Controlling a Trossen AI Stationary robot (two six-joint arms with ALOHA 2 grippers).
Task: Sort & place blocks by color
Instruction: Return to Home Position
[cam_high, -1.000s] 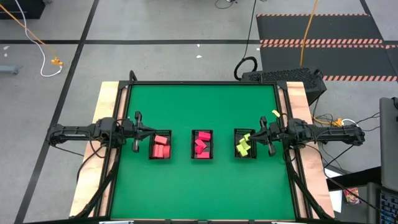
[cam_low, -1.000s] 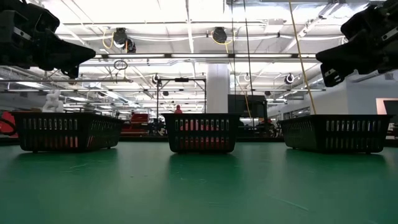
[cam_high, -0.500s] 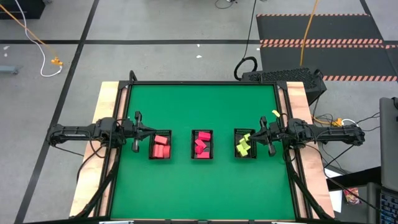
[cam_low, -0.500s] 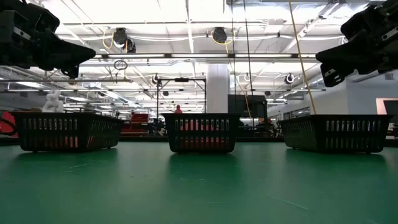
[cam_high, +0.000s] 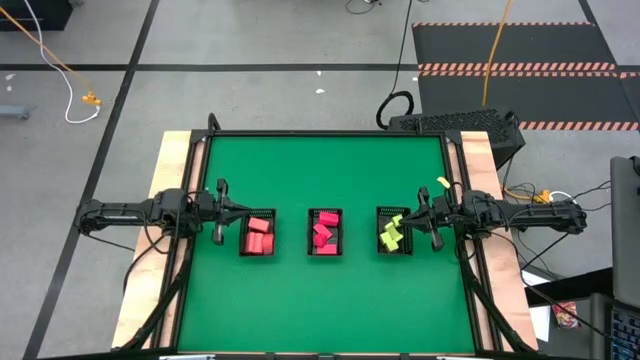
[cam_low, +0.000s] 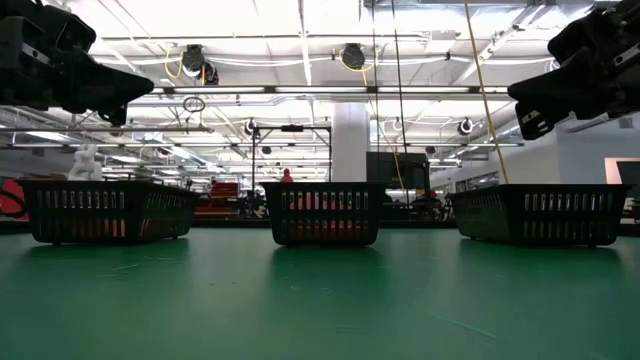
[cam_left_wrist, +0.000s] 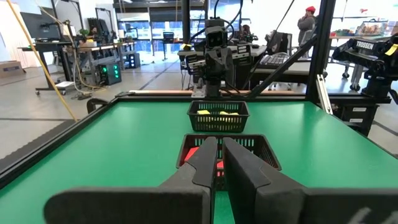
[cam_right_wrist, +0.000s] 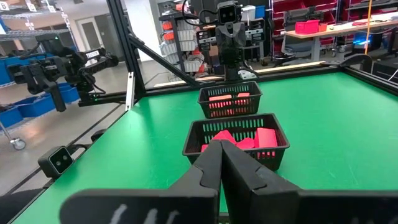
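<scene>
Three black mesh baskets stand in a row on the green table. The left basket (cam_high: 258, 233) holds salmon-red blocks (cam_high: 259, 240). The middle basket (cam_high: 325, 232) holds pink-red blocks (cam_high: 323, 234), and the right basket (cam_high: 394, 231) holds yellow-green blocks (cam_high: 390, 233). My left gripper (cam_high: 238, 210) hangs shut in the air just left of the left basket. My right gripper (cam_high: 411, 214) hangs shut over the right basket's right edge. In the low view both arms (cam_low: 60, 60) (cam_low: 580, 70) stay well above the baskets. Neither gripper holds anything.
Wooden strips (cam_high: 170, 170) and a black frame border the table's left and right sides. Open green surface (cam_high: 320, 300) lies on the near side of the baskets and more of it (cam_high: 320, 165) on the far side. Cables and a black box (cam_high: 455, 125) sit beyond the far right corner.
</scene>
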